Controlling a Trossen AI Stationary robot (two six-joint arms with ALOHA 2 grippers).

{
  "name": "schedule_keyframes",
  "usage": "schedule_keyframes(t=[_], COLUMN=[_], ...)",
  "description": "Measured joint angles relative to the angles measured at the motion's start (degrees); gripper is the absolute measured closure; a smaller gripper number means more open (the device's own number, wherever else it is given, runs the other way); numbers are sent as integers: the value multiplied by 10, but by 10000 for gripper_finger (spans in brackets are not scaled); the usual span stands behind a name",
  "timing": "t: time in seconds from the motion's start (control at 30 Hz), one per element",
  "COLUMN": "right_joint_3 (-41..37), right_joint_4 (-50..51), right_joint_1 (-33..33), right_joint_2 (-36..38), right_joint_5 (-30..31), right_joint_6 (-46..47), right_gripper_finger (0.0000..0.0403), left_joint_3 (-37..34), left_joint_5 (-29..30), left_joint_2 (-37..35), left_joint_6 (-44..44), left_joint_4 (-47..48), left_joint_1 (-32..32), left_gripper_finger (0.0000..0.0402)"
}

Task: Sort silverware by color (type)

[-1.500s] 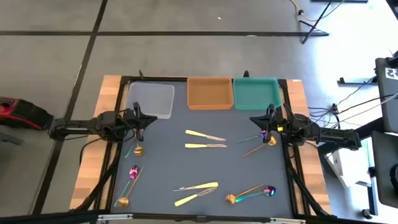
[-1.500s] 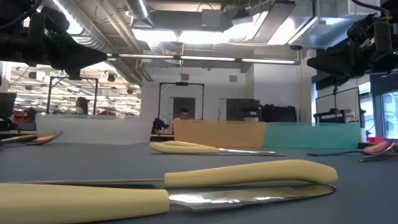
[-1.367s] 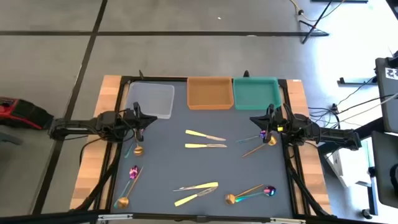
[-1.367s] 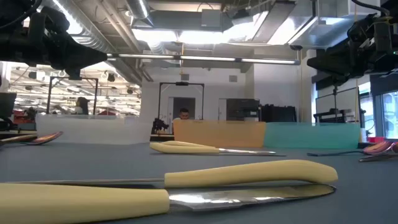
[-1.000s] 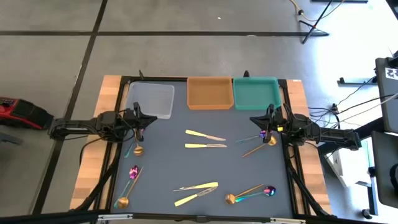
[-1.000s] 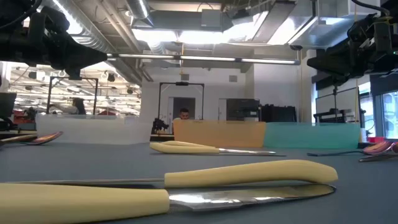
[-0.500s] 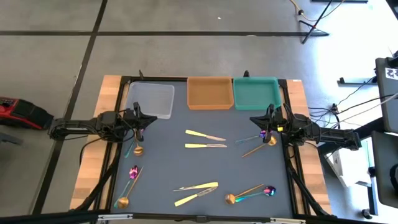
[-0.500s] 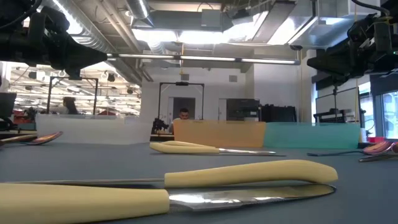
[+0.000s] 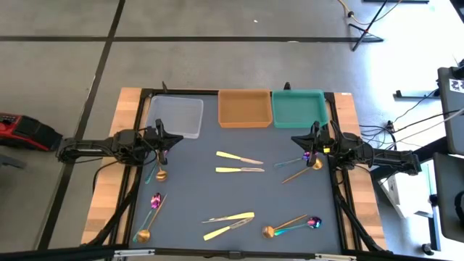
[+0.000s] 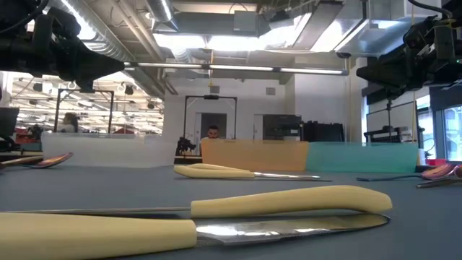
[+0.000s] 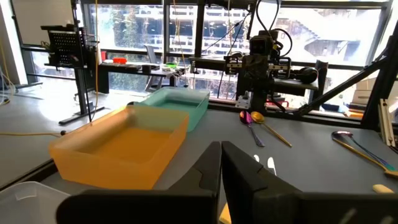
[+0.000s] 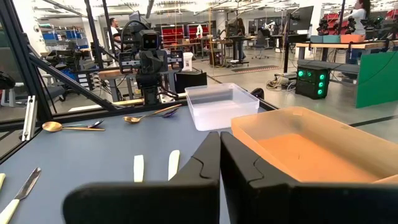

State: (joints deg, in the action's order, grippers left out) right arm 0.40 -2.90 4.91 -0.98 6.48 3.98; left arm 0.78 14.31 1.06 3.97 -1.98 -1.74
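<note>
Dark surface (image 9: 239, 192) with silverware (image 9: 239, 170) unsorted, trays (image 9: 245, 109) apparently empty: left hand (image 9: 162, 142) and right hand (image 9: 310, 143), both closed and empty, must open and descend.

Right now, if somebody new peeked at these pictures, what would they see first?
Probably the three trays lined up along the table's far edge: a clear tray, an orange tray and a teal tray. Next, the shiny silverware scattered over the dark mat, like the pale yellow knives in the middle. The left tool and right tool wait shut at either side.
</note>
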Motion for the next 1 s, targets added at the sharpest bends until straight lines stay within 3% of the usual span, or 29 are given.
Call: schedule_keyframes(t=[1.0], right_joint_3=[0], right_joint_4=[0], right_joint_1=[0], right_joint_2=[0], right_joint_5=[0], right_joint_6=[13], right_gripper_finger=[402], left_joint_3=[0], left_joint_5=[0], left_joint_2=[0], left_joint_6=[0], left_joint_4=[0], left_joint_1=[0], left_gripper_finger=[395])
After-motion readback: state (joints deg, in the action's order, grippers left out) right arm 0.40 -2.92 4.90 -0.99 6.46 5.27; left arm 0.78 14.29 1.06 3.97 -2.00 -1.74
